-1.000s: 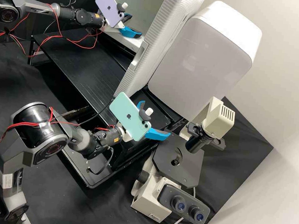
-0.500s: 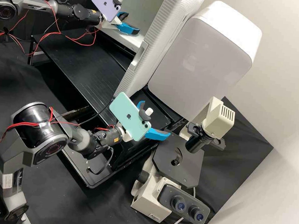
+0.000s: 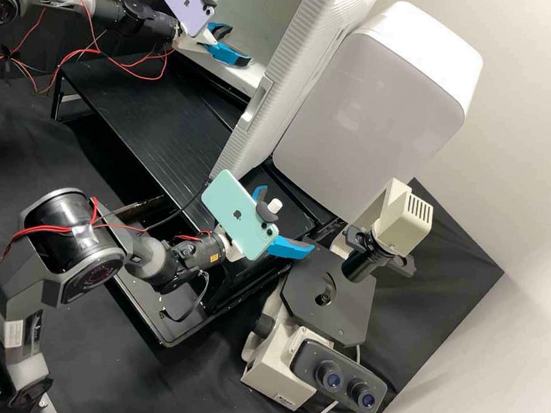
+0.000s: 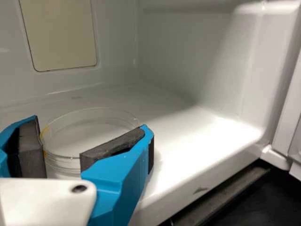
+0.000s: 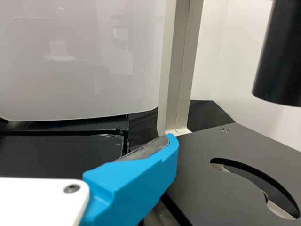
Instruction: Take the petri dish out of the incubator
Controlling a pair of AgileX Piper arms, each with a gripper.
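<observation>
Inside the incubator [image 4: 207,132], on its white floor, sits the clear petri dish [image 4: 89,127]. The left claw [image 4: 84,141] straddles it, fingers [image 4: 117,147] spread (not yet gripping). Closing off-centre could skid the slippery dish deeper into the incubator, or tilt it free.

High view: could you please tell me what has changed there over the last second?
The left gripper at the incubator slid leftward and a little up in the picture, its arm swinging with it. Its open fingers flank the petri dish on the incubator floor; whether they touch it is unclear. The right gripper, microscope and incubator door stayed as they were.
</observation>
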